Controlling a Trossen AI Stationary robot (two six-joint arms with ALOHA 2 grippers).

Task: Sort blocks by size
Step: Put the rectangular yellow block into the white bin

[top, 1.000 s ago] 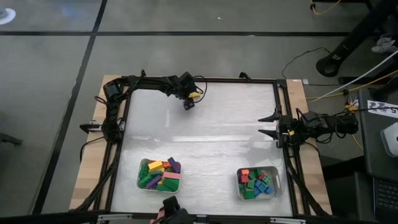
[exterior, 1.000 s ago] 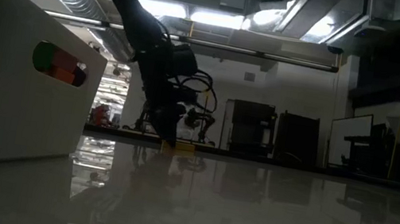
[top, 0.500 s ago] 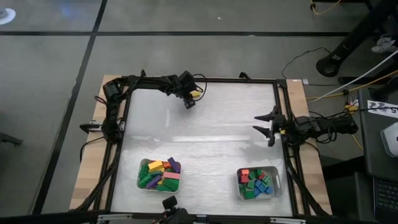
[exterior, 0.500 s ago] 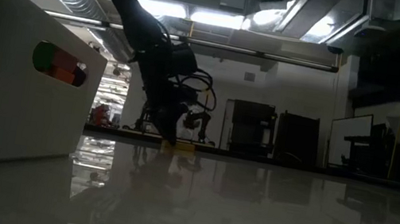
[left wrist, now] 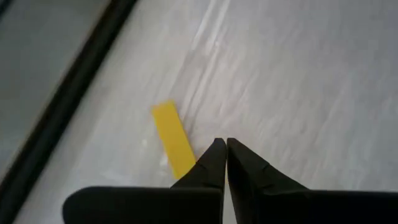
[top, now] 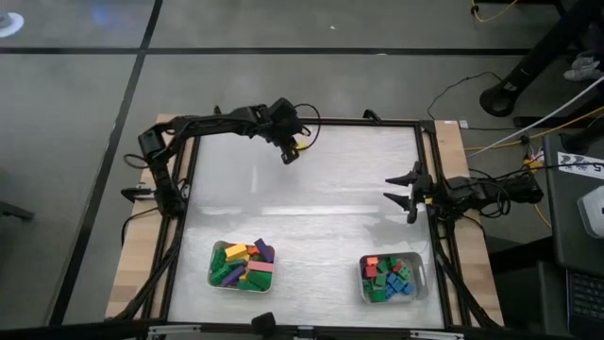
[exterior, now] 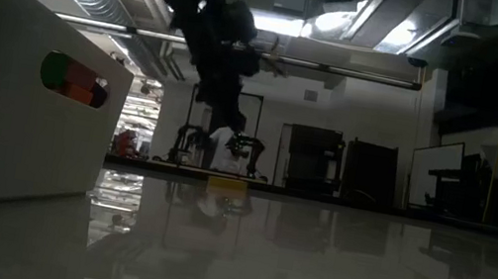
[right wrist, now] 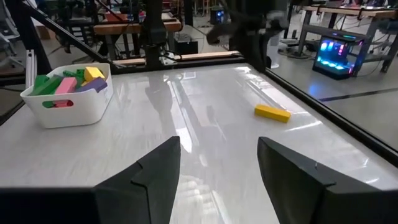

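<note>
Hovering over a lone yellow block

Hanging well above the table (top: 311, 203) near its far edge, the left gripper (top: 290, 156) has its fingers pressed together, holding nothing. A long yellow block (left wrist: 173, 140) lies flat on the table below the fingertips. The right gripper (top: 404, 192) waits at the right edge with jaws spread wide apart. Near the front edge, the left tray (top: 215, 280) holds mostly long blocks (top: 243, 263); the right tray (top: 421, 280) holds short blocks (top: 391, 279).
</note>
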